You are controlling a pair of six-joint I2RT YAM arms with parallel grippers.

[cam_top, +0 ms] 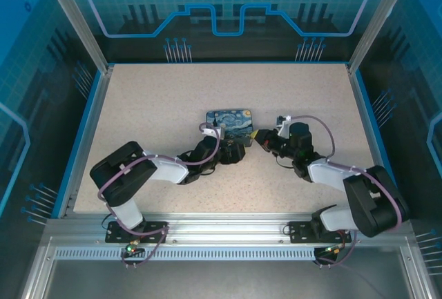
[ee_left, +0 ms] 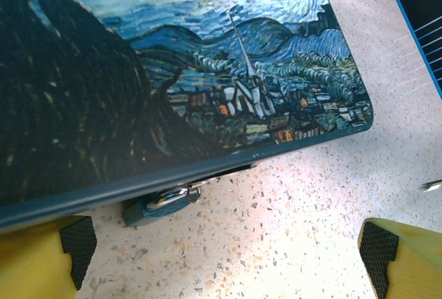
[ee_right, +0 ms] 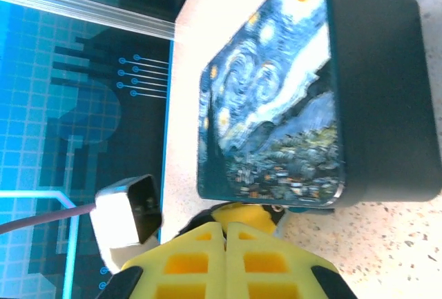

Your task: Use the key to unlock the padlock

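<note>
The padlock (ee_left: 164, 203), a small bluish-grey piece with a shiny shackle, sticks out from under the lid edge on the long near side of the night-sky printed box (cam_top: 230, 122) and hangs above the speckled table (cam_top: 152, 105). The box lies flat about the middle of the table, well apart from every edge. The left claw (ee_left: 226, 247) hovers just in front of that long side with its 2 yellow fingers (ee_left: 41, 261) spread wide, one on each side of the padlock and touching neither it nor the box. At the box's right end, the right claw (ee_right: 226, 237) is clenched, its 2 yellow fingers pressed together, tips just beside the box's near right corner. Whether they pinch anything cannot be told. In the left wrist view a thin shiny metal tip (ee_left: 432, 186) pokes in over the table; whether it is the key cannot be told.
</note>
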